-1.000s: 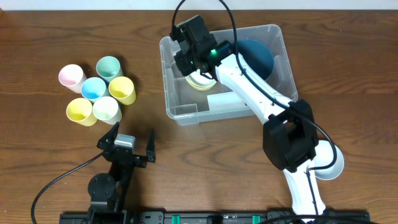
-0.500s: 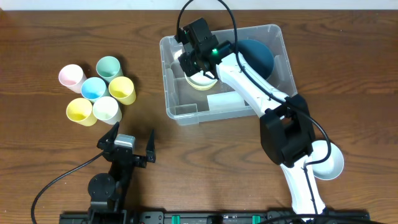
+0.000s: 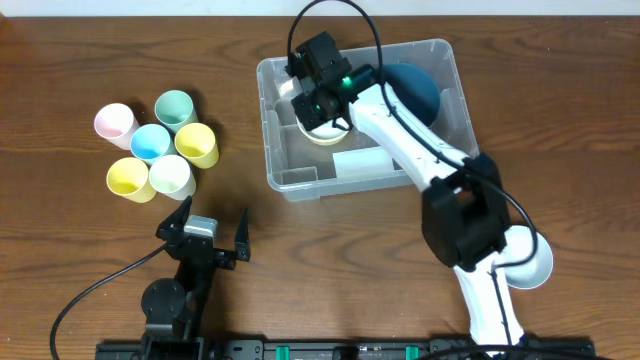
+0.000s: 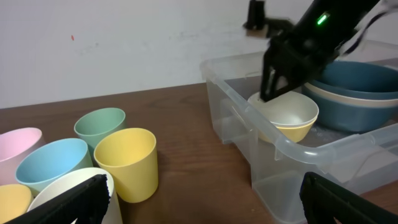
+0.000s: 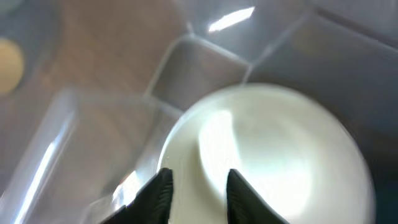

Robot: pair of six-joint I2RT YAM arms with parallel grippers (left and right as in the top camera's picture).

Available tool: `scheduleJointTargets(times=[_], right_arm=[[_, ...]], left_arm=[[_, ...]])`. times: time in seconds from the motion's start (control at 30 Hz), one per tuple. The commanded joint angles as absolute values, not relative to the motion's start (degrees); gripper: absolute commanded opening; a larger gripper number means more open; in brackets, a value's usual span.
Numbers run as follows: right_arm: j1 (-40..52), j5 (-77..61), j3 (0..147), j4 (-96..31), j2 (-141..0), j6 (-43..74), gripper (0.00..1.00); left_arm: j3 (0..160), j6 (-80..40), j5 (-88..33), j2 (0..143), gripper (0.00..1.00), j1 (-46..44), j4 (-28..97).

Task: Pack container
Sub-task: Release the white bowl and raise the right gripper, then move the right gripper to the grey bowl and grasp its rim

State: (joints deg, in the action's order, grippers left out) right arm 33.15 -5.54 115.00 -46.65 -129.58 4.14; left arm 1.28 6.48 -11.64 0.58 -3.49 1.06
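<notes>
Overhead view: the container (image 3: 290,180) stands on the brown table (image 3: 100,260), right of centre toward the far edge; it is a large clear plastic bin, rectangular, with rounded corners, a rimmed edge and a white block inside (image 3: 357,162) near its front wall; it holds a cream bowl (image 3: 325,133) at its left and a dark blue bowl (image 3: 412,88) at its right; the right gripper (image 3: 315,108) reaches inside, over the cream bowl; the left gripper (image 3: 215,215) rests near the front edge, jaws spread wide and empty; six coloured cups (image 3: 155,145) cluster well apart on the left.

Left wrist view: the container (image 4: 273,155) shows see-through walls and a thick rim; the right gripper (image 4: 272,87) meets the far rim of the cream bowl (image 4: 289,115); the dark blue bowl (image 4: 360,81) sits just beside it.

Right wrist view: the right gripper (image 5: 196,190) shows a narrow gap between its fingertips, above the cream bowl (image 5: 273,143); whether it grips the bowl cannot be told; the container (image 5: 186,74) appears blurred behind.
</notes>
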Motion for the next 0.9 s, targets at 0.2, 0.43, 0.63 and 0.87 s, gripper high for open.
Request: scheduleJointTargets(times=[0.2,0.43,0.63,0.87], right_arm=[[27.4,-0.2,118.3,-62.5,-110.9,5.8,0.56],[19.0,0.2,118.3,-75.4,-103.7,8.3,0.69],[11.1,0.2,118.3,-84.1,-96.5,9.6,0.73],[2.6,0.2,118.3,-89.3,-89.0,9.6,0.76]], left_arm=[[0.2,7.5,-12.5,0.2,0.98,-3.6,3.0],[0.2,7.5,-12.5,0.2,0.98,-3.6,3.0],[0.2,7.5,-12.4,0.2,0.98,-3.6,3.0],[0.2,7.5,-12.5,0.2,0.98,-3.6,2.9]])
